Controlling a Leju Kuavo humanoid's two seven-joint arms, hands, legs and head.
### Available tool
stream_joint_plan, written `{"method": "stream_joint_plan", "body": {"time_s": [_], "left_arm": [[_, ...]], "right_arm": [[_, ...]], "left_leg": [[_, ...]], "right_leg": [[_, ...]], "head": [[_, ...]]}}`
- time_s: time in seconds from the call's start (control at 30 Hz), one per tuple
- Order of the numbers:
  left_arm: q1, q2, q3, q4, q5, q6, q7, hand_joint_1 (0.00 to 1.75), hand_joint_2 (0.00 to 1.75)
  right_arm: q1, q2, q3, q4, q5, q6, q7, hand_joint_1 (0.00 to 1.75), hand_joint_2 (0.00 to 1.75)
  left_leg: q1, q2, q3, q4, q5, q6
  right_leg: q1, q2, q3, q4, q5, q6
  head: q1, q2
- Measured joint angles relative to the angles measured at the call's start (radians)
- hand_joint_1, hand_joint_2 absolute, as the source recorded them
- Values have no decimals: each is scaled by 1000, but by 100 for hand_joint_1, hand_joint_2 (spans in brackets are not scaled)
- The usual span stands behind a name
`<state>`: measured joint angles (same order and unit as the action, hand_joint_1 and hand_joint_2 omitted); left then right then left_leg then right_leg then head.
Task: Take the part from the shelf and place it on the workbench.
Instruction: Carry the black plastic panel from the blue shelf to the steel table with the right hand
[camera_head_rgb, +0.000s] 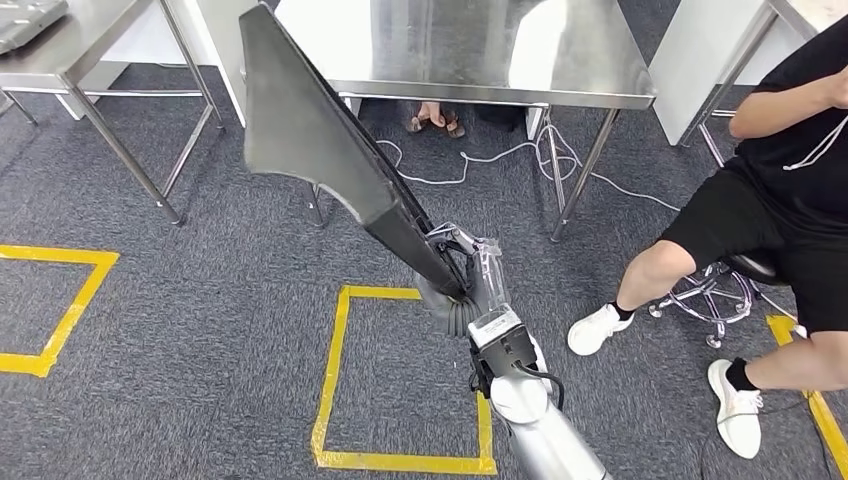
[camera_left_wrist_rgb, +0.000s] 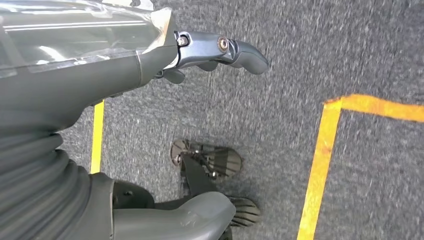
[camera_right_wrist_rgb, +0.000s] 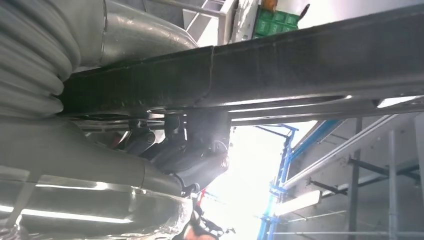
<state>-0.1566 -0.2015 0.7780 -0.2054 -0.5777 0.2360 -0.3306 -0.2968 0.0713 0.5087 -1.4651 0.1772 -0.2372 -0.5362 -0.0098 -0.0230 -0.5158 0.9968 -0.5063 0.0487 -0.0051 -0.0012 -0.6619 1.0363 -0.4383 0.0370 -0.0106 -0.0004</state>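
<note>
**A:** Where's your part right now?

**B:** Your right robot hand (camera_head_rgb: 462, 270) grips the part (camera_head_rgb: 320, 140), a long, flat dark panel, at its lower end. From there the panel slants up and away to the left, over the grey carpet (camera_head_rgb: 200, 300). Its upper end overlaps the near edge of the steel tabletop (camera_head_rgb: 560, 70) in the head view, but you can't tell from here whether they touch or how high the panel sits above it.

**A:** How sure is that grip?

**B:** In the right wrist view the dark fingers (camera_right_wrist_rgb: 200, 150) are closed against the underside of the panel (camera_right_wrist_rgb: 300, 60), with the thumb side on the other face. It's clamped between them.

**A:** And your left robot hand?

**B:** Your left robot hand (camera_left_wrist_rgb: 210, 55) hangs over the carpet near a yellow tape line (camera_left_wrist_rgb: 320, 170). Its fingers are loosely apart and nothing is in them.

**A:** What else is around you?

**B:** A yellow tape square (camera_head_rgb: 400, 380) lies on the floor just below your right arm. A person in black (camera_head_rgb: 780, 180) sits on a stool (camera_head_rgb: 715, 290) to the right of the tabletop. White cables (camera_head_rgb: 470, 160) trail under it, and another steel table (camera_head_rgb: 80, 50) stands at the far left.
</note>
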Motion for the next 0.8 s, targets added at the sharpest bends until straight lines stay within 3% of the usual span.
{"method": "stream_joint_plan", "body": {"time_s": [0.03, 0.07, 0.17, 0.23, 0.3, 0.33, 0.37, 0.4, 0.47, 0.53, 0.67, 0.73, 0.8], "left_arm": [[-2, -1, 0, 0, 2, 7, 10, 0, 175], [-4, -2, 0, 0, 4, 14, 19, 0, 175], [-11, -7, 1, -1, 12, 28, 30, 0, 175], [-15, -9, 1, -1, 16, 30, 30, 0, 175], [-14, -10, 1, -1, 21, 30, 27, 0, 175], [-13, -11, 1, -1, 23, 30, 26, 0, 175], [-13, -10, 1, -1, 24, 30, 25, 0, 175], [-12, -10, 1, -1, 25, 30, 23, 0, 175], [-12, -10, 2, -1, 27, 29, 18, 0, 175], [-10, -10, 2, -1, 29, 27, 11, 0, 175], [-7, -15, 2, -1, 27, 21, 2, 0, 175], [-8, -17, 1, -1, 25, 20, 0, 0, 175], [-8, -17, 1, -1, 25, 21, -1, 0, 175]], "right_arm": [[1, 5, 2, 1, 6, -1, 2, 175, 175], [2, 12, 4, 3, 11, -2, 3, 175, 175], [-4, 38, 11, 10, 23, -4, 2, 175, 175], [-10, 53, 13, 16, 28, -3, 0, 175, 175], [-15, 66, 14, 22, 33, -1, 0, 175, 175], [-15, 70, 15, 25, 35, 0, 0, 175, 175], [-15, 74, 15, 28, 36, 0, 0, 175, 175], [-16, 76, 15, 31, 38, 1, 1, 175, 175], [-19, 80, 15, 36, 43, 0, 2, 175, 175], [-26, 84, 15, 42, 51, 0, 2, 175, 175], [-33, 84, 15, 47, 56, -3, 4, 175, 175], [-37, 82, 14, 48, 57, -7, 4, 175, 175], [-39, 78, 13, 53, 57, -12, 4, 175, 175]], "left_leg": [[-1, 0, 6, 1, -7, -5], [-2, 1, 13, 4, -11, -11], [2, 7, -6, 61, -12, -24], [9, 10, -73, 174, -38, -39], [19, 14, -159, 285, -90, -55], [23, 16, -191, 309, -106, -60], [27, 17, -204, 296, -99, -62], [29, 19, -202, 254, -70, -62], [29, 21, -174, 122, 33, -55], [24, 19, -154, 36, 86, -41], [21, 14, -121, 8, 94, -11], [20, 14, -102, 6, 90, -2], [18, 13, -95, 7, 81, 5]], "right_leg": [[3, 0, 9, -21, 23, -8], [4, 0, 15, -26, 29, -21], [-5, 5, 46, -39, 24, -48], [-9, 5, 66, -43, 12, -62], [-10, 6, 80, -43, -2, -67], [-10, 8, 89, -43, -10, -66], [-10, 9, 100, -43, -18, -64], [-11, 10, 112, -43, -27, -61], [-9, 11, 135, -43, -46, -53], [-2, 12, 145, -44, -63, -41], [9, 14, 160, -14, -80, -16], [6, 12, 116, 66, -106, -15], [5, 11, 32, 190, -149, -20]], "head": [[0, 0], [1, 0], [1, 0], [0, 0], [0, 0], [0, 0], [-1, 0], [0, 0], [-1, 0], [-1, 0], [2, 0], [3, 0], [3, 0]]}}
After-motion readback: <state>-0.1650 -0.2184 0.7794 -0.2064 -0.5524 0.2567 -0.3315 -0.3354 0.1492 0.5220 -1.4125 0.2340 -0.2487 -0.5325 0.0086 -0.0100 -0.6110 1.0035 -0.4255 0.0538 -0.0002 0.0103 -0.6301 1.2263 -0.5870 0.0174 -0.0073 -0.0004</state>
